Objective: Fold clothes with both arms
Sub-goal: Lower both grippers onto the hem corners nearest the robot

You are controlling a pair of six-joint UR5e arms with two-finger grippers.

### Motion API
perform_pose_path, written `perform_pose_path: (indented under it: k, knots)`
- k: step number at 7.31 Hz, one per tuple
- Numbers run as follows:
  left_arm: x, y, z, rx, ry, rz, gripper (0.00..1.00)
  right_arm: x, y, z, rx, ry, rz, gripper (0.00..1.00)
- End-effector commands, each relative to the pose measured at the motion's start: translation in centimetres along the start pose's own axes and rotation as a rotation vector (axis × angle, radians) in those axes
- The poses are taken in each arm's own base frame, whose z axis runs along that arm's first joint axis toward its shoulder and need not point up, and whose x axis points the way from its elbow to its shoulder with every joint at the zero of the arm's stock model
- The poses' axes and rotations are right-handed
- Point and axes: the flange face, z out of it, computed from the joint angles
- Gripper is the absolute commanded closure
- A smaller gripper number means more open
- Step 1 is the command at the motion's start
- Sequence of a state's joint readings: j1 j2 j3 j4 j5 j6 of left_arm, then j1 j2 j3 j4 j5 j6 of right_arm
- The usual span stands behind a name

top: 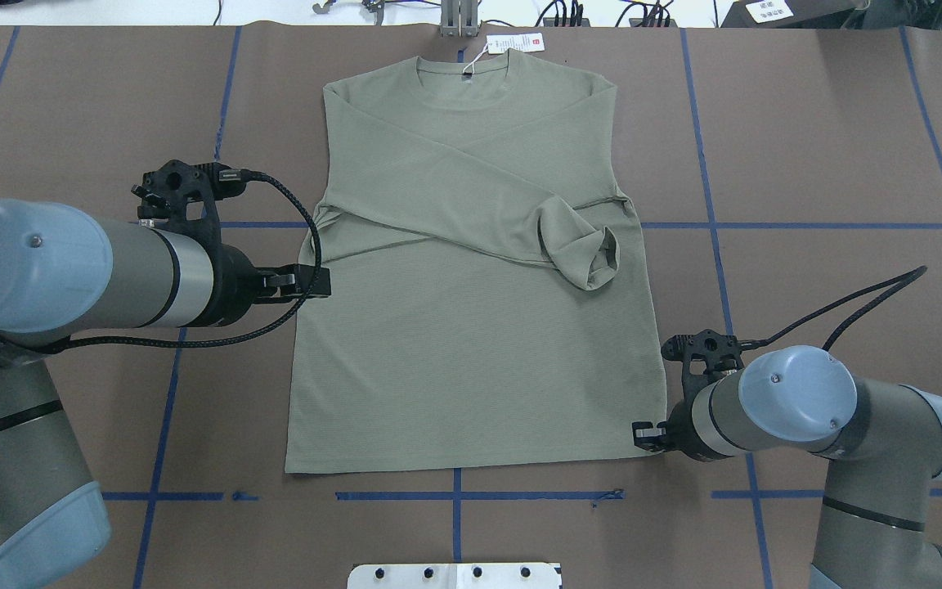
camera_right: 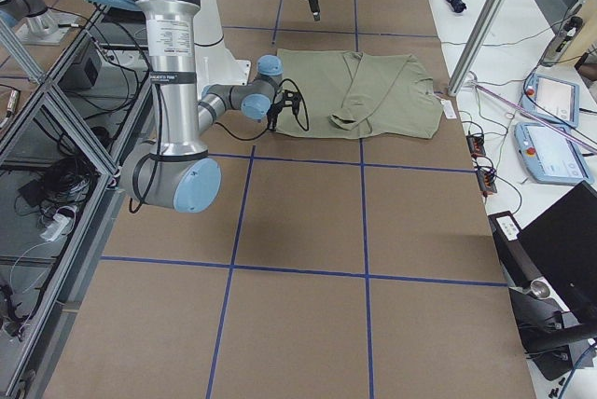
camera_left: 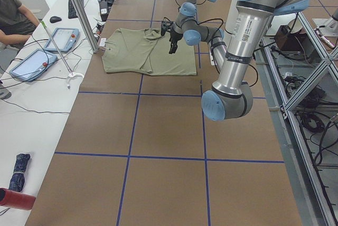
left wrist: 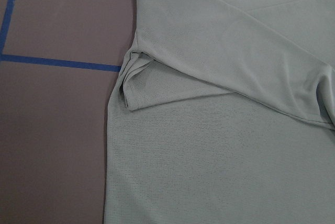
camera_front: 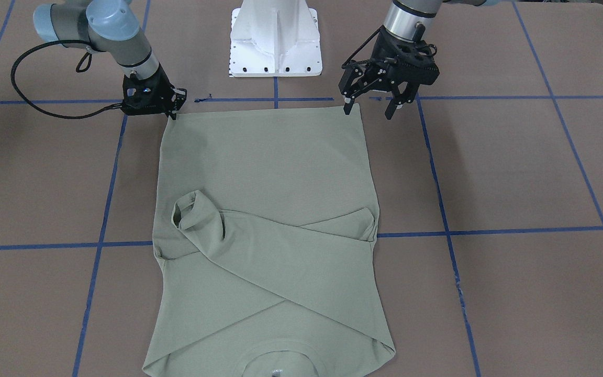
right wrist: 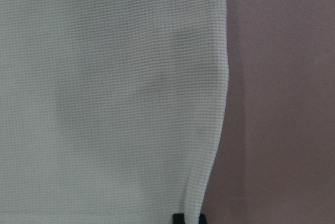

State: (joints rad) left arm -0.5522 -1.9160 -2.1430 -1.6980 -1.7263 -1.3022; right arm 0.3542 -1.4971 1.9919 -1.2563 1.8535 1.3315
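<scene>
Sage-green shirt [top: 471, 368] pinched at hem corner by right gripper [camera_front: 174, 114], left gripper [camera_front: 369, 109] spread, over opposite edge

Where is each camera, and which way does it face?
Front-facing: across table, facing robot; pedestal, left gripper, right gripper.
Overhead: behind robot, looking down; left arm, right arm.
Exterior left: table's left end, looking along; left arm nearest.
Exterior right: table's right end, looking along; right arm nearest.
Left wrist: over folded sleeve; no gripper.
Right wrist: over shirt edge; fingertips at bottom.
All share the shirt.
</scene>
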Motion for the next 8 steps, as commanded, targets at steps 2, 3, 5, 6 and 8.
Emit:
perform_pose_path:
  k: [2,3,5,6,8]
  knots:
    - [-0.9,0.1,2.4,-0.020,-0.045,-0.021,0.00,-0.4,-0.2,-0.7,0.017,-0.013,0.003,1.00]
    - [-2.0,1.2,5.2,-0.048,-0.098,-0.111,0.00,-0.5,-0.4,-1.7,0.029,-0.026,0.003,1.00]
    - [-0.1,10.9,9.0,-0.186,-0.140,-0.200,0.00,-0.3,-1.1,-3.0,0.047,-0.040,0.013,1.00]
    - [-0.2,13.5,10.8,-0.219,-0.176,-0.203,0.00,-0.1,-1.4,-3.1,0.048,-0.039,0.018,1.00]
    - [-1.7,14.9,12.5,-0.216,-0.229,-0.213,0.03,-0.1,-1.6,-3.4,0.049,-0.045,0.020,1.00]
